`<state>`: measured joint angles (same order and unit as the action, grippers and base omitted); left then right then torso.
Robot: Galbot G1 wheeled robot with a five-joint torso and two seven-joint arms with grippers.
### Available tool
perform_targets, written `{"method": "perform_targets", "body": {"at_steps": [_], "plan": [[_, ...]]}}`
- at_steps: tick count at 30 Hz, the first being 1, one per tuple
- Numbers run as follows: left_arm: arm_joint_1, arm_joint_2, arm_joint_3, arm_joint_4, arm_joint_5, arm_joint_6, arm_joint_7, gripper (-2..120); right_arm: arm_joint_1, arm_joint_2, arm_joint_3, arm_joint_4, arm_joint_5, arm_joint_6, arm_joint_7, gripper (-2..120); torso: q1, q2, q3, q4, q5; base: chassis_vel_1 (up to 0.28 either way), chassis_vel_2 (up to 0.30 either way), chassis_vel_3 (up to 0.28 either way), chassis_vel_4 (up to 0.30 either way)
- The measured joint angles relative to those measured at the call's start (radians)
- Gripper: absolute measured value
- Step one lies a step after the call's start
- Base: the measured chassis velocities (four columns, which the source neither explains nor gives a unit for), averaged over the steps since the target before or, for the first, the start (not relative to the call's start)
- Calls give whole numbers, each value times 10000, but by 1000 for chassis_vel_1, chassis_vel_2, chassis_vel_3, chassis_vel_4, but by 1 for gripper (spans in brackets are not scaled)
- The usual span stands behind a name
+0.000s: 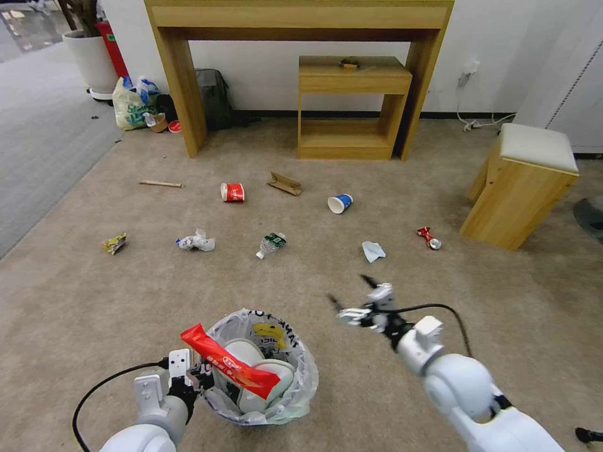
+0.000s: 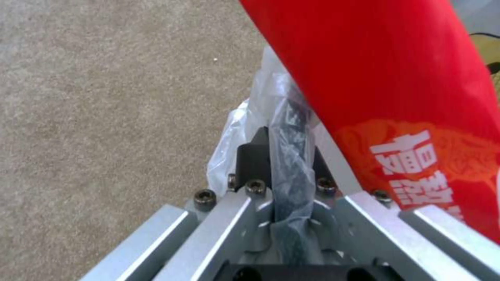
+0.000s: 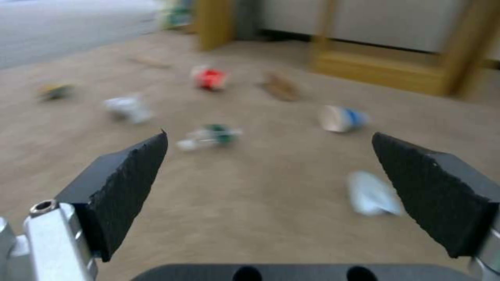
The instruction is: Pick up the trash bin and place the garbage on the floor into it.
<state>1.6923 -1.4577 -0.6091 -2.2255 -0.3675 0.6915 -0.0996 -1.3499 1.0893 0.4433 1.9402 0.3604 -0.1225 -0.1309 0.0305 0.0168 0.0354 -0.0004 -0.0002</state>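
- The left gripper (image 1: pixel 202 375) is pinched tight on the rim of the trash bin (image 1: pixel 295 392), low in the head view.
- In the left wrist view its jaws squeeze the black rim and the crinkly bag (image 2: pixel 289 136) together.
- The bin sits at the robot's left side, near its body. I cannot tell if it touches the floor (image 1: pixel 94 301).
- A long red wrapper (image 1: pixel 229 364) lies across the top of the bin and sticks out over the rim.
- Two white slippers (image 1: pixel 267 376) are inside the bin.
- The right gripper (image 1: pixel 352 294) is held over the carpet, to the right of the bin, with its jaws spread wide and nothing in them.
- Still lying on the floor are a red cup (image 1: pixel 233 192), a blue cup (image 1: pixel 340 203), a crushed bottle (image 1: pixel 271 244), a crushed red can (image 1: pixel 429 238), a cardboard scrap (image 1: pixel 284 183), a stick (image 1: pixel 160 184), a pale blue crumpled paper (image 1: pixel 373 252), a white wrapper (image 1: pixel 196 242) and a yellow wrapper (image 1: pixel 115 243).
- The crumpled paper is the one nearest the right gripper.
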Motion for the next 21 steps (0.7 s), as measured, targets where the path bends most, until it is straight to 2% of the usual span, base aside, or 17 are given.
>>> {"method": "perform_targets", "body": {"at_steps": [1, 2, 5, 6, 8, 16, 21], "plan": [[29, 23, -10, 0, 22, -30, 44, 0, -193, 248, 528, -19, 45, 3, 151, 100, 0, 1, 0, 1, 4, 0, 0, 0, 0], [29, 23, -10, 0, 22, -30, 44, 0, -193, 248, 528, -19, 45, 3, 151, 100, 0, 1, 0, 1, 4, 0, 0, 0, 0], [110, 81, -56, 18, 201, -93, 213, 0, -617, 783, 1650, -38, 145, 24, 227, 100, 0, 0, 0, 1, 3, 0, 0, 0, 0], [110, 81, -56, 18, 201, -93, 213, 0, -617, 783, 1650, -38, 145, 24, 227, 100, 0, 0, 0, 1, 3, 0, 0, 0, 0], [159, 133, -72, 30, 232, -98, 269, 0, -867, 1113, 2279, -40, 192, 71, 118, 100, 0, 1, 0, 2, 1, 0, 0, 0, 0], [242, 212, -55, 67, 223, -142, 348, 0, -1220, 1681, 3392, -76, 368, 354, -242, 100, 0, 1, -1, 1, 3, 0, 0, 0, 0], [275, 238, -11, 62, 222, -161, 363, 0, -1237, 1785, 3572, -67, 397, 382, -325, 100, 0, 0, -1, 2, 2, 0, 0, 0, 0]]}}
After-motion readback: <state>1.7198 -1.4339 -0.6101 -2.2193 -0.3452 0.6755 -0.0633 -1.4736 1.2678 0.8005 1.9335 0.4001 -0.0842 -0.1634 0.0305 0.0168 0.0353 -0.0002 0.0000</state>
